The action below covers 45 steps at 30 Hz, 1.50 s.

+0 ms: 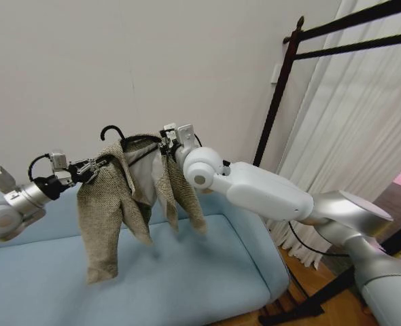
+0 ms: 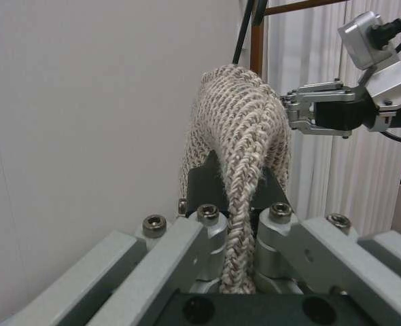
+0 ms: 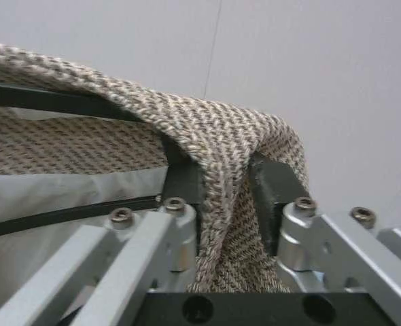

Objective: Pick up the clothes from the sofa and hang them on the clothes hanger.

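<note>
Up close, the left claw (image 1: 85, 168) is clamped on one shoulder of the knitted cardigan (image 1: 112, 204). The right claw (image 1: 165, 144) pinches the other shoulder. The cardigan hangs strung between them on its black hanger (image 3: 51, 102), clear above the sofa (image 1: 207, 272). Further back, off to the right, stands the clothes rack (image 1: 282, 81). The right arm is nearer it, so the carry looks rightward.

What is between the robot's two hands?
The head view shows a knit jacket on a black hanger, stretched between the left gripper and right gripper.
</note>
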### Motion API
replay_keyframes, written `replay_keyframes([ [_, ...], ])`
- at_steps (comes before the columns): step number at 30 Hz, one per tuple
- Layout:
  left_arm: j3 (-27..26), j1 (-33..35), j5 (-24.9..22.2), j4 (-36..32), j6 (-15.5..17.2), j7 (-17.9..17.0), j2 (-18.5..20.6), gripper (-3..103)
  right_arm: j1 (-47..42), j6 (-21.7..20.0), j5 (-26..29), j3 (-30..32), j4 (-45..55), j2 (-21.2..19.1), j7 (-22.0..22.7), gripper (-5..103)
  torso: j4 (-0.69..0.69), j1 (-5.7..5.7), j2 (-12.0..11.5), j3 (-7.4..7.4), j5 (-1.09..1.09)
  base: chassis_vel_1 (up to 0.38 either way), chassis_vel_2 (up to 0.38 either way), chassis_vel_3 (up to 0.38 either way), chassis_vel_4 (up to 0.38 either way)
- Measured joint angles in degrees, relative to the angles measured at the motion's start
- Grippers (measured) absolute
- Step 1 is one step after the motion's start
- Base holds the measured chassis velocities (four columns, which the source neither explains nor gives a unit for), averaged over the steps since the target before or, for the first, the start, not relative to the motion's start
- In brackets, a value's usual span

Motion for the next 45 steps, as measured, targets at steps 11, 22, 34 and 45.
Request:
replay_keyframes([
  [11, 0.07, 0.2, 0.29, -0.04, 0.38, 0.02, 0.02, 4, -0.35, -0.18, -1.13, 0.03, -1.61, -0.11, -0.63, 1, 0.0, 0.0, 0.0, 0.0, 0.0, 0.0, 0.0, 0.0, 0.0],
  [22, 1.75, -0.48, 1.61, -0.39, 0.83, -1.36, -0.68, 4, 3.77, -1.94, 1.42, 2.52, 4.57, 1.26, 1.44, 1, 0.0, -0.01, 0.0, 0.0, -0.01, 0.0, 0.0, 0.0, 0.0],
  [34, 1.99, -1.09, 1.68, -1.34, 1.2, -2.86, -0.89, 4, 2.96, -2.42, 4.29, -2.27, 9.6, 2.08, 4.29, 1, 0.0, -0.01, 0.0, 0.0, -0.01, 0.0, 0.0, 0.0, 0.0],
  [45, 1.88, -0.77, 1.83, -2.2, 1.42, -3.03, -1.42, 4, 2.87, -1.73, 4.95, -1.1, 5.54, 3.93, 4.48, 1, 0.0, -0.01, 0.0, 0.0, 0.0, 0.0, 0.0, 0.0, 0.0],
])
